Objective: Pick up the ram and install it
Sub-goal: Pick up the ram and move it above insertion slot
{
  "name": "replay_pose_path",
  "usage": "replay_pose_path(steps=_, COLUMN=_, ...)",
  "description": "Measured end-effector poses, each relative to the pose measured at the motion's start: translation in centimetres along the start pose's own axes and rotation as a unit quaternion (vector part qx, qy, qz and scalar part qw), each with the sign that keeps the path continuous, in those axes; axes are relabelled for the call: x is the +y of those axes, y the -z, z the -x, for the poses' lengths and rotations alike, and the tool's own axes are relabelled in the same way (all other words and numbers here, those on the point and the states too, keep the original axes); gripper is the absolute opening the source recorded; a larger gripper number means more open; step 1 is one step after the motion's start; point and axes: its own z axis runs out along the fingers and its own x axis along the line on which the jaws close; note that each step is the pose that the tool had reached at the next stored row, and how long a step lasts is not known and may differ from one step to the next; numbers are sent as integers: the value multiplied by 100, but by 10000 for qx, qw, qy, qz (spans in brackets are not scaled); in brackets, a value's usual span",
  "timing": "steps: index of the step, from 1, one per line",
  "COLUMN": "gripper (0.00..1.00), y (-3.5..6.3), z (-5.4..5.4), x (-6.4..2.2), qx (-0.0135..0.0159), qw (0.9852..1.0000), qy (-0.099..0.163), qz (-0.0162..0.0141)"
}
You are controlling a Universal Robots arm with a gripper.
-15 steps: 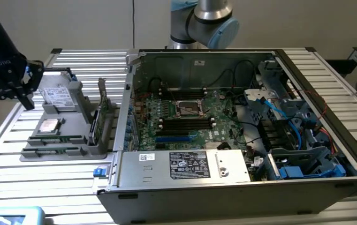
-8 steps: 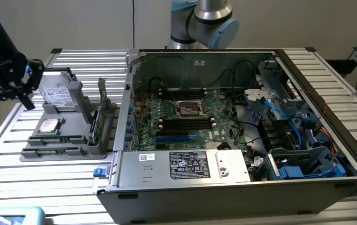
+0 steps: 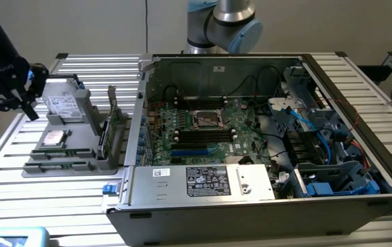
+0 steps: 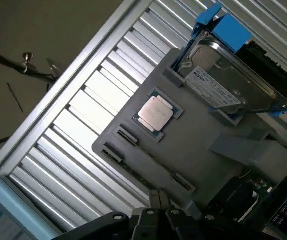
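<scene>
Jaws closed together and holding nothing, hovering over the grey holder (image 4: 198,145), the ram (image 3: 62,153) below them and apart, untouched, on edge in a holder slot, processor chip (image 4: 156,112) and hard drive (image 4: 228,82) farther off, open computer case (image 3: 251,221) on the slatted table (image 3: 45,200)

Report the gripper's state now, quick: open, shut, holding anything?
Gripper: shut, nothing held. It hangs above the grey holder, where a ram stick sits in its slot.
</scene>
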Motion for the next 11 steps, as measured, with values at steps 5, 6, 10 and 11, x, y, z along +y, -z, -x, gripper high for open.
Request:
replay_pose_path(steps=5, gripper=11, y=0, z=0, x=0, qx=-1, qw=9990, qy=458, qz=10)
replay_pose_path(steps=6, gripper=11, y=0, z=0, x=0, qx=-1, qw=9985, qy=548, qz=11)
replay_pose_path(steps=10, gripper=11, y=0, z=0, x=0, qx=-2, qw=9959, qy=909, qz=19)
replay_pose_path(steps=11, gripper=11, y=0, z=0, x=0, qx=-3, qw=9950, qy=999, qz=21)
